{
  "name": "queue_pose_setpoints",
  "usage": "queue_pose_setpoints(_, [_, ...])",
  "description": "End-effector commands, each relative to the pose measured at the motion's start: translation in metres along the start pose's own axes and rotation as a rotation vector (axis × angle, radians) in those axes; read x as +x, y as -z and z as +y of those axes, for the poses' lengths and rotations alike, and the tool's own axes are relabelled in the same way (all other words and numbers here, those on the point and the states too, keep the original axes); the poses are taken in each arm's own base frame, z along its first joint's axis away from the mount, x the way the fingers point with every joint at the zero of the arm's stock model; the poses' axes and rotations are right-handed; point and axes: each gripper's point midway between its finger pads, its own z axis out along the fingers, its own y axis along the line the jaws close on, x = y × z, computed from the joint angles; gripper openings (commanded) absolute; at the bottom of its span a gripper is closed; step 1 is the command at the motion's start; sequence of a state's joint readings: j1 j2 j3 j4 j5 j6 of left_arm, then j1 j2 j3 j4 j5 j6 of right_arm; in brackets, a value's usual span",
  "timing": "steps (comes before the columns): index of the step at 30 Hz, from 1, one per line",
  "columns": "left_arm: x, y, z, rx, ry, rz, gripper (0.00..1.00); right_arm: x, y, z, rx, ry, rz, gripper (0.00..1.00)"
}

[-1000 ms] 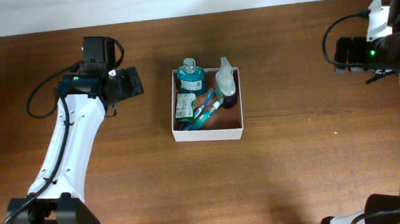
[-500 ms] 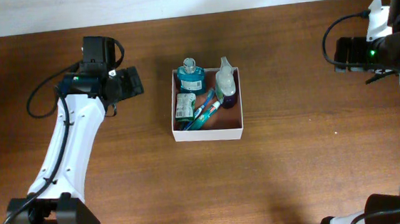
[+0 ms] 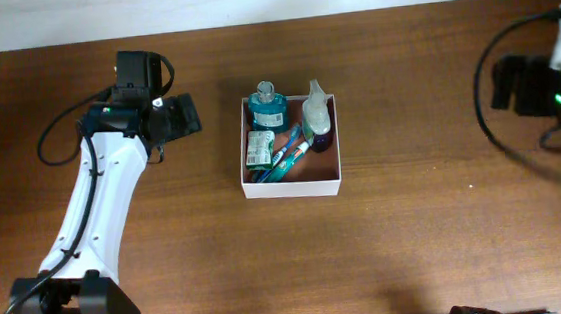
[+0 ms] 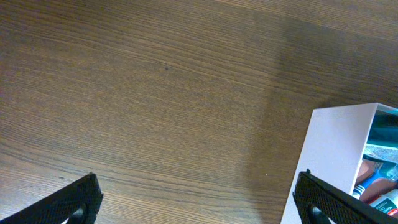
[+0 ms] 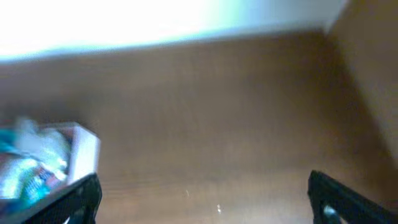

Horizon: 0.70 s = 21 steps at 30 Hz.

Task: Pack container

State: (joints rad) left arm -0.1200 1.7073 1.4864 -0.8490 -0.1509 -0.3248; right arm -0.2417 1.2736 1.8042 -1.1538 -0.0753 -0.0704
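Overhead first: the left arm rose from the bottom-left corner and bent at the elbow, with the left gripper (image 3: 185, 115) pointing right toward the container (image 3: 293, 189), near it but not touching. The right arm sat at the far right edge, smeared by motion, with the right gripper (image 3: 502, 84) facing left and well apart from the container. Compared with a second ago, the left arm had not moved, while the right arm had shifted right and slightly down and its upper part had gone blurry. The container and its contents stayed put. The container was a square shallow box with white outer walls and a reddish-brown floor, sitting on the table (image 3: 416, 227) at upper centre. Inside were a blue bottle (image 3: 267, 106) at the top-left corner, a pale clear bottle (image 3: 317, 117) at the top right, a green-and-white packet (image 3: 258, 149) on the left, and toothbrushes (image 3: 289, 156) lying diagonally. Left wrist next: two dark fingertips (image 4: 71, 200) sat at the bottom corners, spread wide with only bare wood between them and nothing held. The container's white wall showed at the right edge, with some of the contents visible inside. Right wrist last: the view was blurred, the fingertips (image 5: 348, 196) were likewise far apart and empty, and the container appeared at the left edge.
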Motion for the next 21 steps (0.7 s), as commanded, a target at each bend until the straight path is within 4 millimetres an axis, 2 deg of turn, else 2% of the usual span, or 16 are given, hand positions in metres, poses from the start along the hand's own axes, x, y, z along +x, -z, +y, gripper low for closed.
queue_pose_setpoints(1, [-0.008, 0.010, 0.002, -0.003, 0.000, -0.031, 0.99, -0.019, 0.042, 0.025, -0.115, 0.023, -0.200, 0.99])
queue_pose_setpoints(4, [-0.008, 0.010, 0.002, -0.003, 0.000, -0.031, 1.00, -0.035, 0.065, 0.045, -0.179, 0.076, -0.413, 0.99])
queue_pose_setpoints(7, [-0.008, 0.010, 0.002, -0.003, 0.000, -0.031, 0.99, -0.035, 0.077, 0.061, -0.220, 0.122, -0.621, 0.99])
queue_pose_setpoints(9, [-0.008, 0.010, 0.002, -0.003, 0.000, -0.031, 0.99, -0.025, 0.078, 0.068, -0.237, 0.139, -0.727, 0.98])
queue_pose_setpoints(13, [-0.008, 0.010, 0.002, -0.003, 0.000, -0.031, 0.99, 0.009, 0.067, 0.075, -0.258, 0.157, -0.870, 0.98])
queue_pose_setpoints(21, [-0.008, 0.010, 0.002, -0.003, 0.000, -0.031, 0.99, 0.066, 0.047, 0.076, -0.259, 0.152, -1.017, 0.98])
